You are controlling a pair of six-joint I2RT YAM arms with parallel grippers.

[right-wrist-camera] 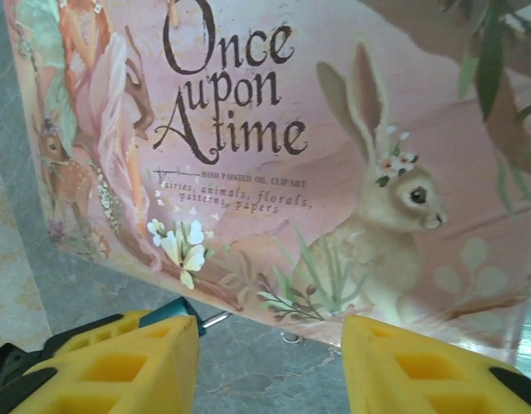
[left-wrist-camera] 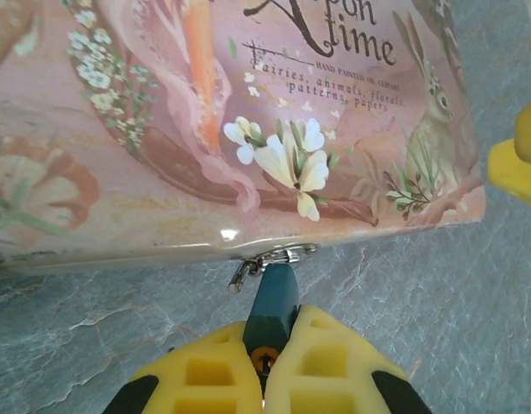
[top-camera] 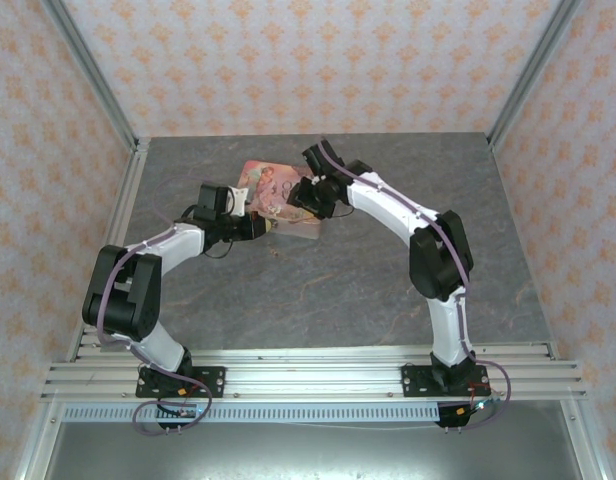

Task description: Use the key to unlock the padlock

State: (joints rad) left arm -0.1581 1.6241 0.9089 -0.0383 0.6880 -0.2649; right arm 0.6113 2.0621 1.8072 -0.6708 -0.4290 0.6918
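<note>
Padlock (left-wrist-camera: 271,302) hangs from clasp (left-wrist-camera: 278,256) on pink box (left-wrist-camera: 162,172) near edge, clenched in left gripper (left-wrist-camera: 264,362). Right gripper (right-wrist-camera: 271,338) jaws apart, empty, above box. Steadying step; next likely needs key into keyhole, turned.

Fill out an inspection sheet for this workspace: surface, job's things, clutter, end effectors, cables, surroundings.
Surface: grey marbled table, no spills seen.
Job's things: teal padlock hangs from the latch of the pink illustrated box; key too small to tell.
Clutter: nothing seen.
End effectors: left end effector shut on the padlock body; right end effector open, nothing between its fingers, near the box's latch side.
Cables: cables run along both arms and loop loosely at both bases.
Surroundings: patterned walls, metal frame posts, mounting rail at the near edge.
</note>
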